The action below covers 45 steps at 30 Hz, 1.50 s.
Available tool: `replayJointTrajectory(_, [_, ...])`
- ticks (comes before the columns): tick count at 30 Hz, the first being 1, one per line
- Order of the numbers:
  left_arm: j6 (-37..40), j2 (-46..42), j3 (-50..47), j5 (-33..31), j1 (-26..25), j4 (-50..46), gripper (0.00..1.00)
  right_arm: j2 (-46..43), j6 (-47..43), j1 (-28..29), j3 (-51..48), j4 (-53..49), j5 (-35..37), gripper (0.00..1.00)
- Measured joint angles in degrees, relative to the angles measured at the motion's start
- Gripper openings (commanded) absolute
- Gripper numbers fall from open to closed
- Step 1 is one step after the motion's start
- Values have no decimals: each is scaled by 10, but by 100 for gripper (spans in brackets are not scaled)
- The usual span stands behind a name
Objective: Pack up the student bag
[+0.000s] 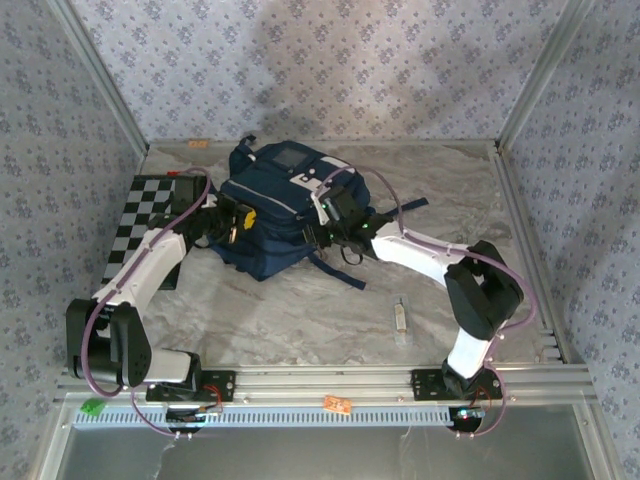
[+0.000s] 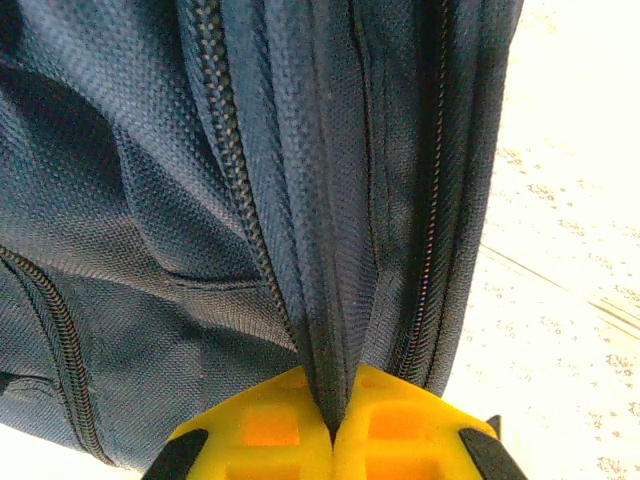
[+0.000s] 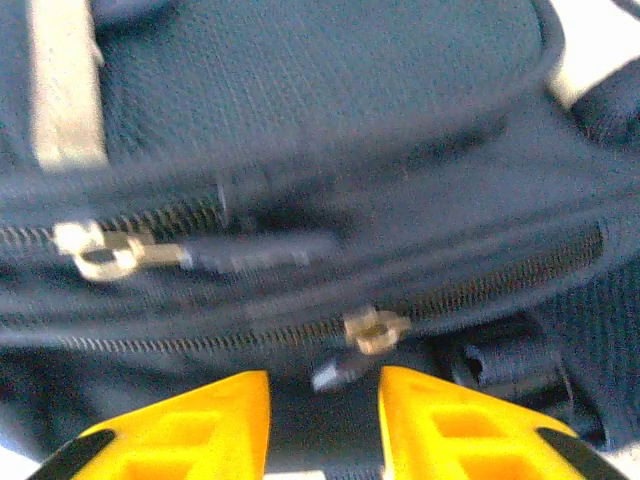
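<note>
Left fingers [image 2: 290,430], yellow plastic, at bottom centre of the left wrist view: pressed together, pinching a ridge of navy fabric beside a dark zipper track [image 2: 235,170]. The fabric belongs to the student bag [image 2: 150,250], a large navy blue woven backpack that takes up most of that frame. Pale desk [image 2: 570,250] shows down the right side.

Right fingers [image 3: 225,425], same yellow plastic, at bottom centre of the right wrist view: narrowly apart with a clear gap, gripping nothing. A dark zipper pull tab [image 3: 330,373] sits at the top of the gap, hanging from a brass slider [image 3: 372,330] just above. The picture is blurred, so I cannot tell whether the tab touches either finger. A second brass slider [image 3: 95,250] is at mid left on an upper zipper line, and a pale stripe [image 3: 65,80] runs down the upper left.

Top view: the backpack lies upper centre on the grey marbled desk. The white left arm [image 1: 150,265] reaches its left side and the white right arm [image 1: 420,250] reaches its right side. A black-and-white checkered board [image 1: 150,215] lies at left, partly under the left arm. A small pale oblong item [image 1: 400,315] lies alone on the desk at lower centre right, well apart from the bag.
</note>
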Motion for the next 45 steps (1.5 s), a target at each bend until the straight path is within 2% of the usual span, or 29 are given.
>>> replayJointTrajectory(9, [17,0,1,0,-1,-1,0,68,3,-45,85,-69,-20,37])
replayJointTrajectory(18, [34,2,10,2,-2,-19,0,70,21,-122,101,-106,-17,36])
replayJointTrajectory(22, [46,2,10,2,-2,-25,0,50,30,-104,101,-125,-30,43])
replayJointTrajectory(26, [58,2,10,2,-2,-26,0,28,67,-93,112,-126,-83,51])
replayJointTrajectory(34, [85,2,7,2,-2,-31,0,109,147,-103,244,-127,-157,56])
replayJointTrajectory(37, [92,2,5,2,-2,-32,0,137,158,-104,268,-141,-163,55])
replayJointTrajectory(41, [94,2,4,2,-1,-32,0,146,144,-98,275,-177,-137,53])
replayJointTrajectory(45, [98,2,4,3,0,-35,0,123,120,-92,227,-177,-112,54])
